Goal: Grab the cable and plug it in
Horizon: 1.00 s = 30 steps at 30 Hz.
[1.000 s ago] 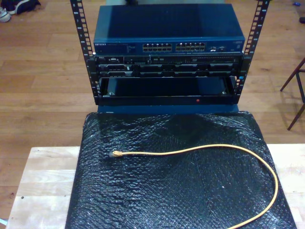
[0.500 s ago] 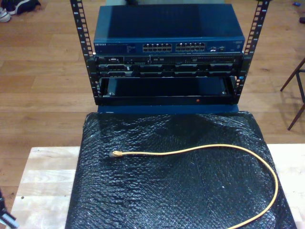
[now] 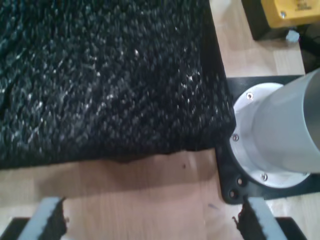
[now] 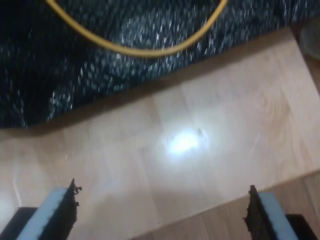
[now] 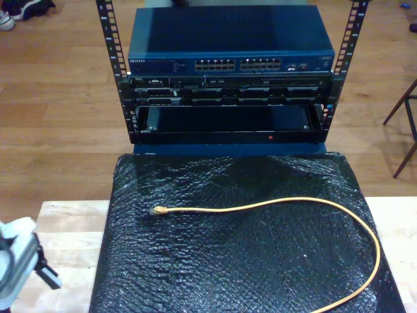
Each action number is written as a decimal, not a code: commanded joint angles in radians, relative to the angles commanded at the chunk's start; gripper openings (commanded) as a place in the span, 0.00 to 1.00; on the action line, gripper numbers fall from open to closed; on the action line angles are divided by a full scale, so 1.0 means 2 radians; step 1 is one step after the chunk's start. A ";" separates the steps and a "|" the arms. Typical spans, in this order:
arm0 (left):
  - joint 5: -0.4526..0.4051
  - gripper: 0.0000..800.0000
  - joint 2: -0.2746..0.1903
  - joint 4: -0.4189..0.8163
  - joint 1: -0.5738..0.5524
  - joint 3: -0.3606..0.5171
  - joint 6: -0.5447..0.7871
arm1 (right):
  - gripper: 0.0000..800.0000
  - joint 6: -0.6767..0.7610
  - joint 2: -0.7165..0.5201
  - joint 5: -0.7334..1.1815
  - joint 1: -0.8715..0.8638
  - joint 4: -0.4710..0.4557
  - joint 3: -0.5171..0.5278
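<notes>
Your first tool (image 3: 150,220) and second tool (image 4: 162,210) both stand released, empty, over bare desk (image 5: 58,222). The cable (image 5: 273,205) lies on the black mat (image 5: 228,261) — plug (image 5: 158,210) near the mat's left side, its curve nearing the mat's edge at the exterior view's right.

Cable (image 5: 156,210) on mat (image 5: 195,274), rack (image 5: 228,72) behind.

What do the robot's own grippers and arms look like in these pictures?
My first gripper has two light grey-blue finger pads with ragged black backing. My second gripper has the same kind. A pale grey, boxy arm part with a black piece shows at the exterior view's lower left.
</notes>
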 joint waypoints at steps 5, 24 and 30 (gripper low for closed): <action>-0.002 1.00 0.000 -0.027 -0.020 0.000 -0.033 | 1.00 0.021 0.008 -0.002 0.031 0.003 -0.012; -0.011 1.00 0.005 -0.051 -0.032 0.001 -0.084 | 1.00 0.068 0.042 -0.005 0.149 0.027 -0.044; -0.037 1.00 0.014 -0.081 -0.033 0.006 -0.083 | 1.00 0.101 0.041 -0.031 0.194 0.051 -0.041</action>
